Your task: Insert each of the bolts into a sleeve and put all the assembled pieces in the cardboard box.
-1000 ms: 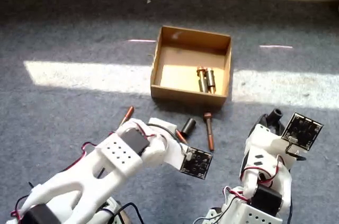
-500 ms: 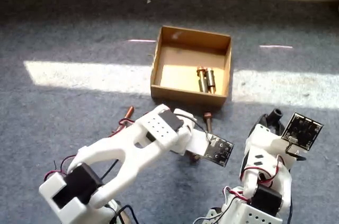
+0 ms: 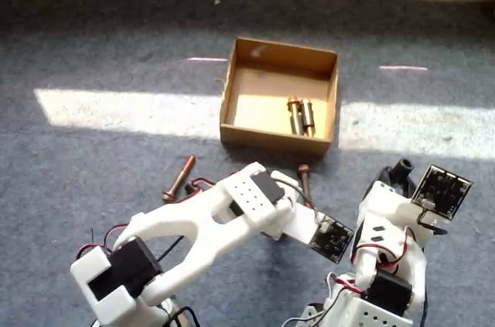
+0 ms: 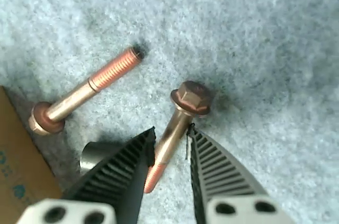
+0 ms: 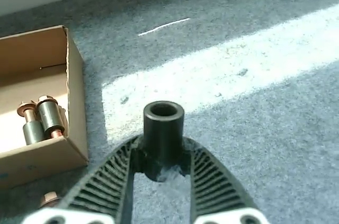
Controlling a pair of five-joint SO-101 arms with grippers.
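At lower centre of the high view, the left arm (image 3: 232,223) stretches before the cardboard box (image 3: 271,140), covering most of a bolt. In its wrist view the left tool (image 4: 170,131) is released, its fingers either side of a copper bolt (image 4: 183,113) on the carpeted worktop (image 4: 265,33). A second bolt (image 4: 85,94) lies nearby, and a finger half hides a grey sleeve (image 4: 95,155). At lower right, the right tool (image 5: 161,155) grasps an upright black sleeve (image 5: 163,126). Two assembled pieces (image 3: 300,115) lie in the box.

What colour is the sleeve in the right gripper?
Dark grey cylindrical sleeve; best in right wrist view.
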